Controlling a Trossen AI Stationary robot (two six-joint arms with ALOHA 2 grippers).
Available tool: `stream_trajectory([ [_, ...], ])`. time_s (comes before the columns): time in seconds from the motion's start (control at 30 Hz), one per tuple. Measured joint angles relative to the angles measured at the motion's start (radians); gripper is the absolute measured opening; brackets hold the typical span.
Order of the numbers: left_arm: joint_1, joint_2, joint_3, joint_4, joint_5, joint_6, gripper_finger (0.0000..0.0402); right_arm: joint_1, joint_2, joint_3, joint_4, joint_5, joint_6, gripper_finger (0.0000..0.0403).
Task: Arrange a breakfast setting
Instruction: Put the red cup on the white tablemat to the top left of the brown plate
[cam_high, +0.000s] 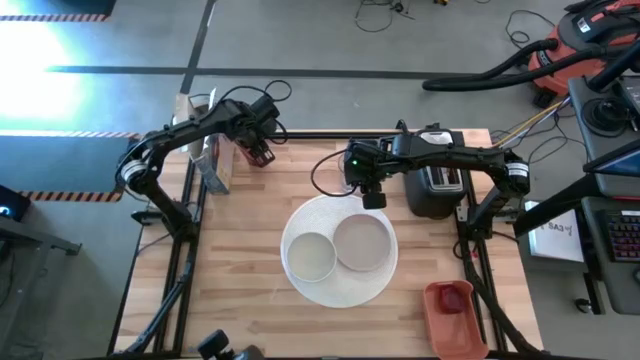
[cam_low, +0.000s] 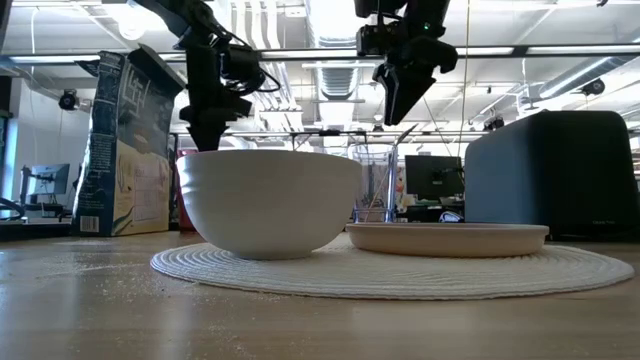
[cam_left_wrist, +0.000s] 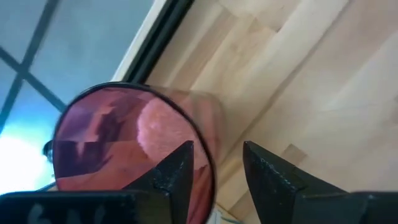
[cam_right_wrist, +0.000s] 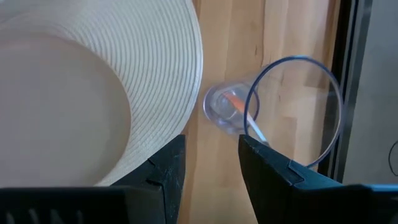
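Note:
A round white woven placemat (cam_high: 340, 285) lies mid-table with a white bowl (cam_high: 311, 256) and a pale plate (cam_high: 364, 243) on it. A pink translucent cup (cam_left_wrist: 118, 143) stands upright at the far left, by a cereal box (cam_high: 210, 160). My left gripper (cam_left_wrist: 217, 155) is open above it, pointing down, one finger over the cup's mouth and one outside its wall. My right gripper (cam_right_wrist: 211, 146) is open and empty above the placemat's far edge, near a clear glass (cam_right_wrist: 292, 112) holding a slim utensil. A small red fruit (cam_high: 452, 298) lies in a red tray. The toast is out of view.
A black toaster (cam_high: 435, 185) stands at the far right, close to my right arm. The red tray (cam_high: 455, 320) sits at the near right corner. Bare wood lies on the near left of the table (cam_high: 230, 300).

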Motion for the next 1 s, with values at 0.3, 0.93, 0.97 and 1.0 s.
stream_trajectory([
  [0.3, 0.002, 0.0, 0.0, -0.001, 0.006, 0.0, 0.0017, 0.0, -0.003, 0.0, -0.032, 0.0, -0.001, 0.0139],
  [0.93, -0.102, -0.004, 0.029, -0.018, 0.062, 0.016, 0.0001, -0.033, -0.058, 0.003, -0.09, 0.008, 0.007, 0.0139],
  [0.97, -0.12, -0.004, 0.032, -0.02, 0.062, 0.016, 0.0001, -0.04, -0.067, 0.003, -0.092, 0.008, 0.007, 0.0139],
  [1.0, -0.14, -0.004, 0.036, -0.022, 0.061, 0.016, 0.0001, -0.047, -0.076, 0.003, -0.092, 0.008, 0.012, 0.0139],
])
